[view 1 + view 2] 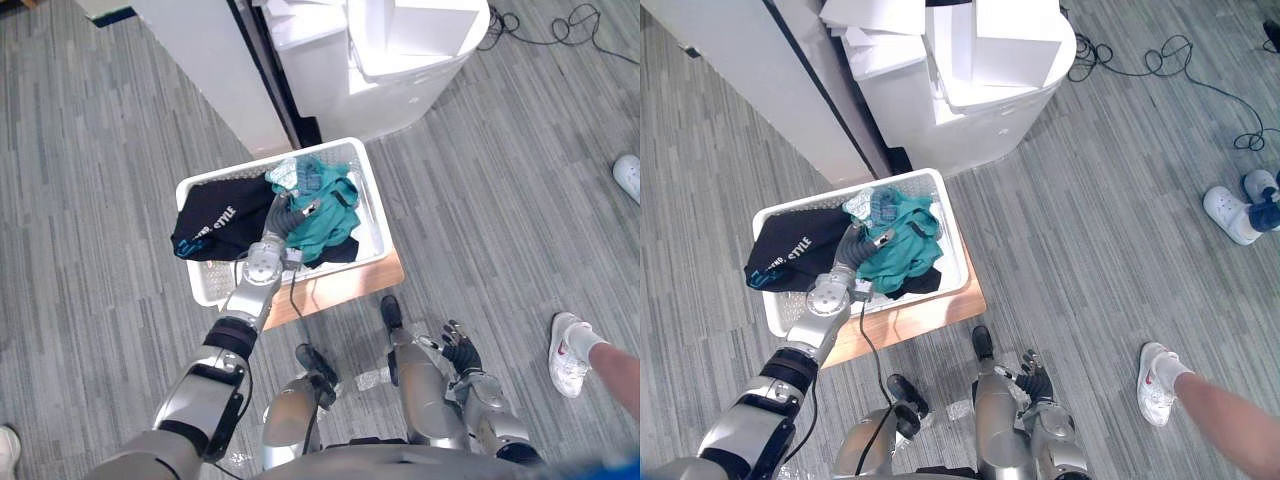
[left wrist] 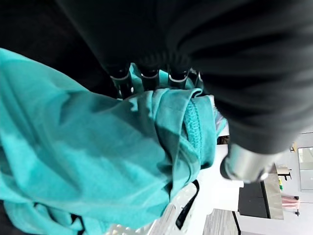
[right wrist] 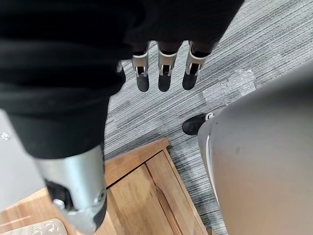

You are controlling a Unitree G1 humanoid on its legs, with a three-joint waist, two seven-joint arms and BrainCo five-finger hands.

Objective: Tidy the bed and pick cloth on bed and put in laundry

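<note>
A white laundry basket point(image 1: 374, 195) stands on a low wooden stand point(image 1: 340, 284) on the grey floor. Inside lie a teal cloth point(image 1: 332, 212), a black printed garment point(image 1: 213, 226) and a pale patterned piece point(image 1: 285, 174). My left hand point(image 1: 296, 214) reaches into the basket and rests in the teal cloth point(image 2: 98, 161), which is bunched up against the palm in the left wrist view. Down by my side, my right hand point(image 1: 462, 350) hangs open with straight fingers point(image 3: 164, 73) over the floor, holding nothing.
A white round-fronted unit with boxes on top point(image 1: 400, 60) and a white panel point(image 1: 215, 70) stand just behind the basket. A person's leg and white shoe point(image 1: 570, 358) are at the right, another shoe point(image 1: 628, 176) farther back. Cables point(image 1: 550, 28) lie on the floor.
</note>
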